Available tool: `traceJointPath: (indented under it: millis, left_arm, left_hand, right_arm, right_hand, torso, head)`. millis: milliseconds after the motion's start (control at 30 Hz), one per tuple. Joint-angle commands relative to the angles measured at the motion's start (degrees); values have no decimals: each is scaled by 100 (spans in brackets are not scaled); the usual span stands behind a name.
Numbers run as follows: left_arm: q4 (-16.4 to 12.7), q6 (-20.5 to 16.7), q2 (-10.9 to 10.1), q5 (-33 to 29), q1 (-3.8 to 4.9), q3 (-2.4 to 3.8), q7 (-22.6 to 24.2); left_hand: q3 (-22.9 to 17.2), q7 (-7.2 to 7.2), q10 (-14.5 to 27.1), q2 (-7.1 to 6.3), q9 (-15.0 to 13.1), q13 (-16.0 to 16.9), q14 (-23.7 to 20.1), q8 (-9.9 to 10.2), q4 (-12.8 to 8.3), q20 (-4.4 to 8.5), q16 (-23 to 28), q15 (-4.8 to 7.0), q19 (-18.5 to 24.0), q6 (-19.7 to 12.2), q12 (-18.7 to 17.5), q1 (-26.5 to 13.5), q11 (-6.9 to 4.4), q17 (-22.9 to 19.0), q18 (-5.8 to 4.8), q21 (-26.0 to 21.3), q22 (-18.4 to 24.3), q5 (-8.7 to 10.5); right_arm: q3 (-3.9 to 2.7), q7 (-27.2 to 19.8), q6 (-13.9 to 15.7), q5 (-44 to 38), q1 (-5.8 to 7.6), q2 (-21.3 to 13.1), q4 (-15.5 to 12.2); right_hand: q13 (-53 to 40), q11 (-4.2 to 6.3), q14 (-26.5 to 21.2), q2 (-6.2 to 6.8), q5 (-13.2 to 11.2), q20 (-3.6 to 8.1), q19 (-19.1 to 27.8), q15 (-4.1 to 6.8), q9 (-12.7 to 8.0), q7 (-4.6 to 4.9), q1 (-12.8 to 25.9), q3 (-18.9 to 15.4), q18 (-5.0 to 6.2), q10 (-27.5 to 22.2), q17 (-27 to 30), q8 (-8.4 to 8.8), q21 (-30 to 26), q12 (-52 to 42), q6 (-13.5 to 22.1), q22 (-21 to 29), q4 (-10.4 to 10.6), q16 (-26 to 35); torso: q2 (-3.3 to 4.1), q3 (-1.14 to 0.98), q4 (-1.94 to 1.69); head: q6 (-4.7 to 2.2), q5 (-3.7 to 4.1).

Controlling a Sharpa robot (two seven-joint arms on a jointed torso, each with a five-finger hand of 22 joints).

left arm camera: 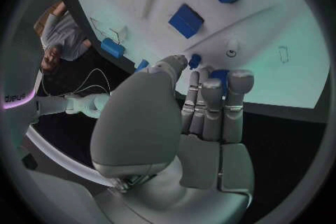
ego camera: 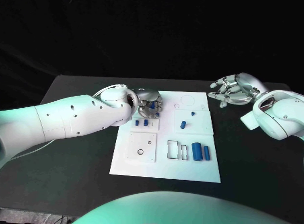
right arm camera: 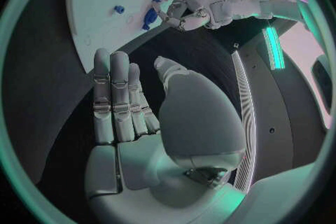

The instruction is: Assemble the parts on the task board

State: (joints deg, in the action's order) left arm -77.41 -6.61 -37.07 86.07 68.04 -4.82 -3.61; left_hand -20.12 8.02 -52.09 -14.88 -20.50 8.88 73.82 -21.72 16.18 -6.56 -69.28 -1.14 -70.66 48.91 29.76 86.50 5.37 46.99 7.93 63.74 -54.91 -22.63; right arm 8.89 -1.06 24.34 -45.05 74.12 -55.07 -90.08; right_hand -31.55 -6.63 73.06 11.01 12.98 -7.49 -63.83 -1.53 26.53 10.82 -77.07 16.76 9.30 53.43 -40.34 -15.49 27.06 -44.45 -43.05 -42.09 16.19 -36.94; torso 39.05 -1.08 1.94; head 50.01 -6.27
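While lying flat at the middle of the black surface, carries the blue parts in several places: white task board. Near its right edge, two upright blue cylinders side by side, just beside a pair of thin rectangular outlines. Further up toward the middle, a slanted blue piece and a much smaller blue dot of a part. Toward the left edge, two short blue pieces close together, above a raised square plate with small holes. At the board's far left corner, reaches down with fingers pointed at the board: left hand. From the left wrist, has its fingers straight and pressed side by side, thumb alongside, with a small blue part right at the thumb tip and another blue piece partly hidden behind the fingertips; cannot tell whether anything is actually pinched or merely touched. Beyond those fingertips, two blue blocks apart on the white plate. Off the board's far right corner, hangs above the dark surface: right hand, released, grasping nothing, thumb set apart from the fingers. Well apart from the board's parts and from the left hand.
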Motion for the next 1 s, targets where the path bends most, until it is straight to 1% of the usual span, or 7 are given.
traceJointPath:
  millis: [33, 267, 333, 500, 767, 800, 1000]
  left_arm:
    - [14, 158, 36, 10, -6, -2, 37]
    - [29, 233, 61, 12, -12, -7, 25]
    - [29, 257, 64, 14, -13, -7, 10]
    - [51, 308, 72, 15, -14, -7, -30]
    - [104, 349, 99, 15, -22, -7, -48]
    - [108, 354, 104, 15, -24, -7, -47]
    - [122, 325, 127, 15, -36, -7, -30]
  left_hand:
    - [-56, -2, -95, 6, 19, -15, 84, 0, -2, 1, -85, 17, -75, 69, -5, 52, -9, 67, -60, 97, -115, 9]
    - [-149, -42, -181, 40, 59, -35, 212, 3, -43, 21, -242, 54, -142, 121, 10, 131, -51, 222, -86, 257, -297, 18]
    - [-196, -55, -233, 63, 74, -39, 267, -1, -61, 35, -306, 77, -204, 153, 26, 162, -77, 291, -109, 364, -428, 26]
    - [-308, -50, -310, 119, 100, -53, 355, -9, -137, 59, -402, 106, -280, 212, 41, 259, -106, 391, -137, 509, -597, 46]
    - [-377, -32, -330, 149, 119, -64, 394, -3, -185, 65, -449, 109, -323, 229, 39, 305, -105, 440, -157, 594, -699, 64]
    - [-415, -26, -373, 171, 126, -66, 440, -9, -214, 65, -501, 116, -379, 256, 51, 325, -115, 517, -178, 680, -806, 70]
    - [-502, -36, -499, 216, 138, -80, 528, -31, -284, 75, -577, 147, -492, 371, 55, 337, -150, 591, -217, 857, -1021, 79]
  right_arm:
    - [0, -48, -51, -15, -4, 7, -5]
    - [0, -45, -58, -15, -4, 11, -3]
    - [0, -45, -59, -15, -4, 11, -4]
    - [0, -44, -63, -15, -4, 12, -3]
    - [0, -44, -67, -15, -4, 13, -5]
    - [0, -45, -67, -15, -4, 13, -6]
    - [0, -48, -68, -15, -4, 15, -10]
  right_hand:
    - [6, 55, -23, -51, 21, -8, -39, -13, 7, 0, 10, -11, 110, -84, -5, -20, -39, -7, -39, 10, -8, 20]
    - [6, 55, -23, -51, 21, -8, -39, -13, 7, 0, 10, -11, 110, -84, -5, -20, -39, -7, -39, 10, -8, 20]
    - [23, 54, -17, -64, 38, -9, -47, -13, 10, 2, -4, -15, 111, -87, -18, -30, -59, -13, -36, 25, -9, 44]
    - [23, 54, -17, -64, 38, -9, -47, -13, 10, 2, -4, -15, 111, -87, -18, -30, -59, -13, -36, 25, -9, 44]
    - [23, 54, -17, -64, 38, -9, -47, -13, 10, 2, -4, -15, 111, -87, -18, -30, -59, -13, -36, 25, -9, 44]
    - [23, 54, -17, -64, 38, -9, -47, -13, 10, 2, -4, -15, 111, -87, -18, -30, -59, -13, -36, 25, -9, 44]
    - [23, 54, -17, -64, 38, -9, -47, -13, 10, 2, -4, -15, 111, -87, -18, -30, -59, -13, -36, 25, -9, 44]
  torso:
    - [-1, -1, -1]
    - [-5, 3, -5]
    - [-5, 1, -5]
    - [-5, 0, -3]
    - [-2, 2, -3]
    - [-2, 1, -3]
    - [-7, 0, -7]
  head:
    - [-1, -12]
    - [-1, 10]
    - [-1, 12]
    - [-1, 8]
    - [-1, 11]
    - [-1, 10]
    - [-1, 13]
